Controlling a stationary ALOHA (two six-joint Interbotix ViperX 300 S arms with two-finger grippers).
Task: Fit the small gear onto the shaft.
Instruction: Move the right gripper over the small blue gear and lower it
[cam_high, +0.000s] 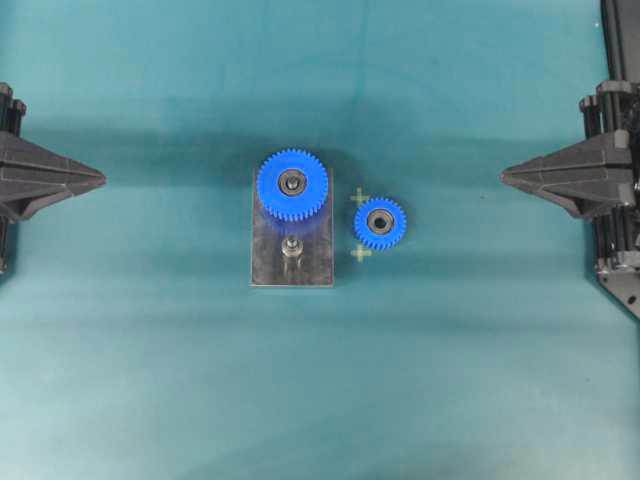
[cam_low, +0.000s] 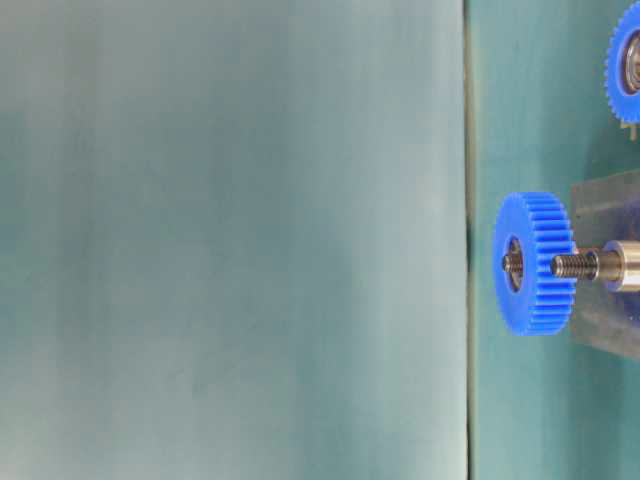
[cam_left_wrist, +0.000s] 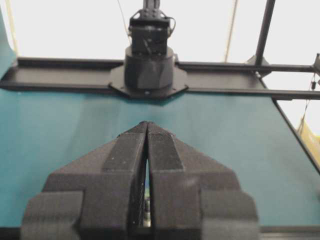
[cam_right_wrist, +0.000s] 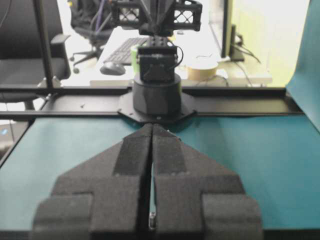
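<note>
Teal tabletop (cam_high: 150, 380), evenly lit. Behind it: black frame rail (cam_right_wrist: 240, 107), office chair (cam_right_wrist: 90, 20), desk (cam_right_wrist: 220, 70) with keyboard (cam_right_wrist: 122, 50) and mouse (cam_right_wrist: 112, 68), bright backlight.

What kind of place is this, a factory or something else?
Probably a robotics lab in an office room, not a factory: a teal mat covers the table, and the right wrist view shows an office chair and a desk keyboard.

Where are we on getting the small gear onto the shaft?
Nothing is done yet. The small gear lies flat on the mat, beside the grey plate. The shaft stands bare, next to the larger gear. Nothing is in hand: the left gripper and right gripper sit shut at the table's sides. Picking up, carrying and fitting all remain.
</note>
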